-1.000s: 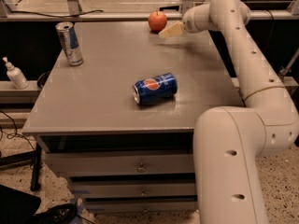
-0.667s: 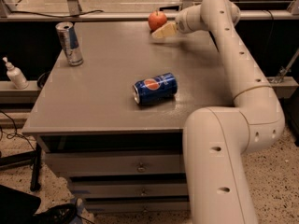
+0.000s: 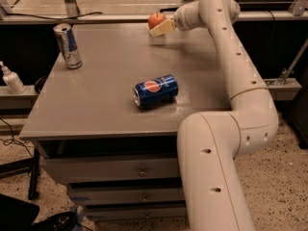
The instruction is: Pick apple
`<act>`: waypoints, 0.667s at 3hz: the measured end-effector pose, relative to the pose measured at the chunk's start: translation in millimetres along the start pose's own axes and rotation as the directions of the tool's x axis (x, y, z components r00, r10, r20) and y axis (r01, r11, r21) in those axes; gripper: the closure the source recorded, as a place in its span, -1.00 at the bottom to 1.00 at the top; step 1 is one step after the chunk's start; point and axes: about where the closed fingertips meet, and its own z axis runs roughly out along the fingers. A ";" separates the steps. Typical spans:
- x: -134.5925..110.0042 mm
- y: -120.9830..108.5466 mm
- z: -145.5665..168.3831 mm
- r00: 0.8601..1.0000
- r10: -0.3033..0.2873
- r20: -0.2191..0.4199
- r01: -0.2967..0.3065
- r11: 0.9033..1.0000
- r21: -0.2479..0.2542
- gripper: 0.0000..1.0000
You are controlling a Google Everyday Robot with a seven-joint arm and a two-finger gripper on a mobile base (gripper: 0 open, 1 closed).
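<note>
The apple point(image 3: 155, 19) is small, round and red-orange. It is at the far edge of the grey table point(image 3: 106, 105), right of the middle. My gripper point(image 3: 162, 27) reaches in from the right at the end of the long cream arm. It is right against the apple's lower right side and hides part of it. I cannot tell whether the apple rests on the table or is held.
A blue soda can point(image 3: 155, 91) lies on its side in the middle of the table. A tall silver-blue can point(image 3: 67, 44) stands upright at the far left. A white pump bottle point(image 3: 11, 79) stands left of the table. My arm's thick lower link point(image 3: 216, 167) fills the front right.
The gripper has moved left along the far edge and closed in on the apple. The two cans have kept their places.
</note>
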 end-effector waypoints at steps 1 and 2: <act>-6.3 11.1 13.3 1.000 0.012 0.015 -0.012 1.000 -0.015 -1.00; -4.4 13.3 5.6 1.000 -0.021 0.004 0.022 0.999 -0.036 -1.00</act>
